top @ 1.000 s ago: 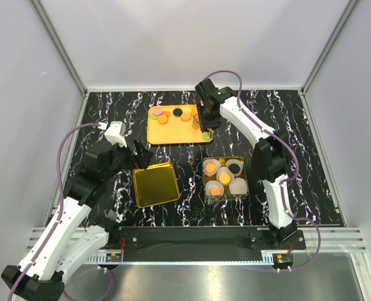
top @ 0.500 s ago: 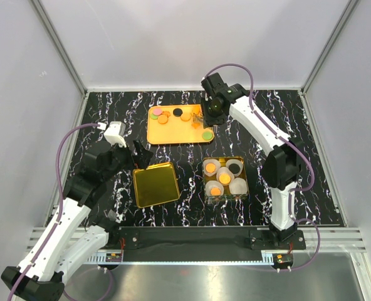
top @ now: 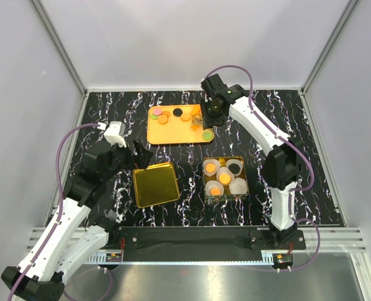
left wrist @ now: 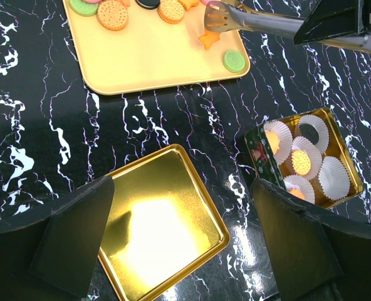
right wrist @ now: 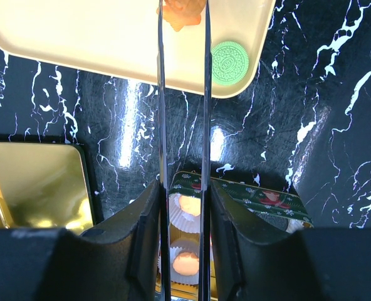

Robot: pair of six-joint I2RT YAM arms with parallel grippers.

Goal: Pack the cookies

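Observation:
Several round cookies (top: 163,119), mostly orange, lie on a yellow tray (top: 154,133). My right gripper (top: 210,113) is shut on metal tongs (right wrist: 160,94) over the tray's right end. The tong tips reach an orange star-shaped cookie (right wrist: 182,12); I cannot tell whether they pinch it. A green cookie (right wrist: 230,63) lies beside it. A gold tin (top: 243,188) holds white paper cups, some with orange cookies and one with a black one. My left gripper (left wrist: 182,185) is open and empty above the gold lid (left wrist: 160,226).
The gold lid (top: 155,184) lies left of the tin, with the left arm over its left side. The black marbled table is walled by white panels. In the left wrist view the tongs (left wrist: 254,22) reach over the tray (left wrist: 154,56).
My right arm rose and swung a little back and right along the tray's right end, then held still. The left arm has not moved.

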